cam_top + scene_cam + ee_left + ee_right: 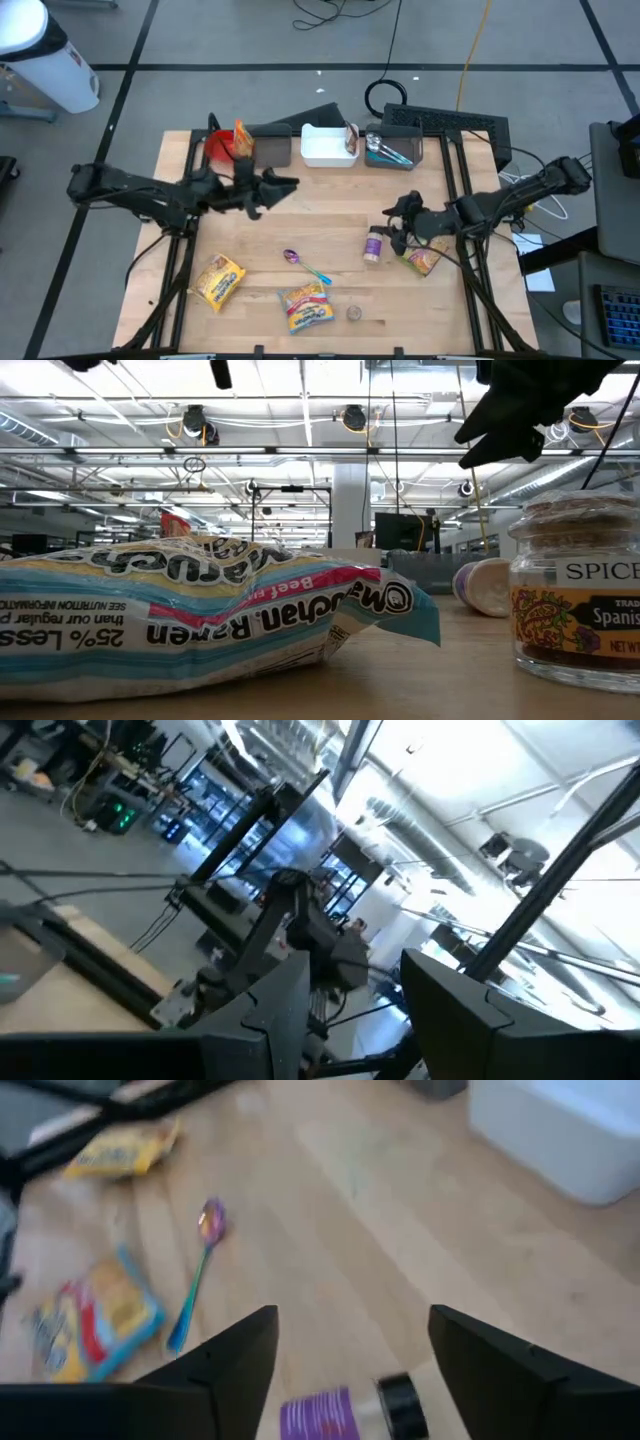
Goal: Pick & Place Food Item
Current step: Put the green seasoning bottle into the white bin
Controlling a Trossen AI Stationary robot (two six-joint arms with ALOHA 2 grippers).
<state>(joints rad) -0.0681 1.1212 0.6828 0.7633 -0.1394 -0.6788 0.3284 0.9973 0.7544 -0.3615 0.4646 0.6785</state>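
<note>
Food items lie on the wooden table (330,225): a purple-labelled bottle (373,245) on its side, a ramen packet (305,305), a yellow packet (218,280), a small spice jar (353,313) and a packet (425,260) under the right arm. My right gripper (395,215) hovers open above the purple-labelled bottle (320,1415), touching nothing. My left gripper (275,185) hangs open over the table's far middle, tipped upward, with nothing between its fingers (270,1020).
Along the far edge stand a dark bin with a red bowl (218,148) and an orange snack bag (242,140), a white bin (328,146) and a dark bin of utensils (390,148). A purple-bowled spoon (305,265) lies near the middle.
</note>
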